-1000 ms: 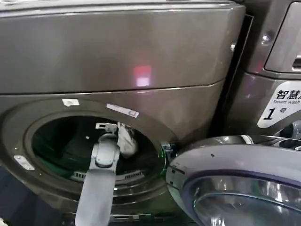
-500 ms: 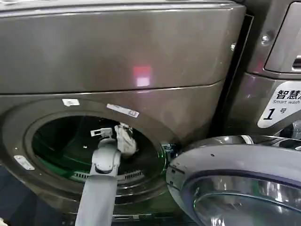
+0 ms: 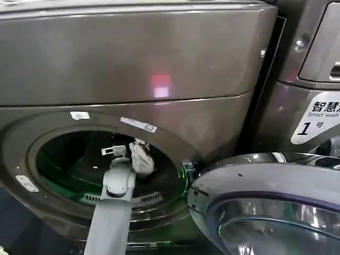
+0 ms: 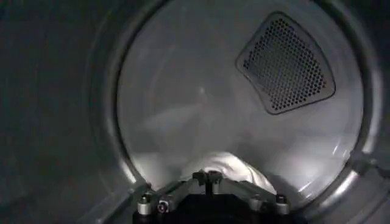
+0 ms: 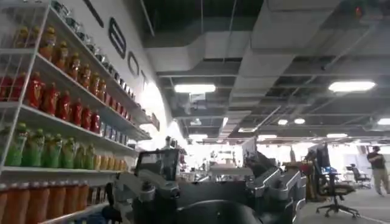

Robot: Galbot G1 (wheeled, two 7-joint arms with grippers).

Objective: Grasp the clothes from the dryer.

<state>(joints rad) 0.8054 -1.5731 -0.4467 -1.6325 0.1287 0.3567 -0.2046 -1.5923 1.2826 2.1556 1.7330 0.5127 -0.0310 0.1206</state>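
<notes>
Here the open round door (image 3: pixel 265 207) sits nearest, swung out low on the right. Past it, the left arm (image 3: pixel 111 212) reaches up through the dryer (image 3: pixel 159 58) mouth, and the left gripper (image 3: pixel 130 150) is clamped on the clothes (image 3: pixel 142 158) — a small whitish bundle hanging just inside the drum, near the top of the opening. Deeper in, the drum's back wall (image 4: pixel 201 91) carries a perforated vent (image 4: pixel 286 64).

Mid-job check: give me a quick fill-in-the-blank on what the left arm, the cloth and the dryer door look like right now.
1. The left gripper reaches into the ____ of the dryer.
2. Its fingers are shut on the whitish-grey ____.
3. The dryer's round door stands ____.
4. The mesh vent sits on the drum's ____ wall.

Missing words: drum; clothes; open; back
</notes>
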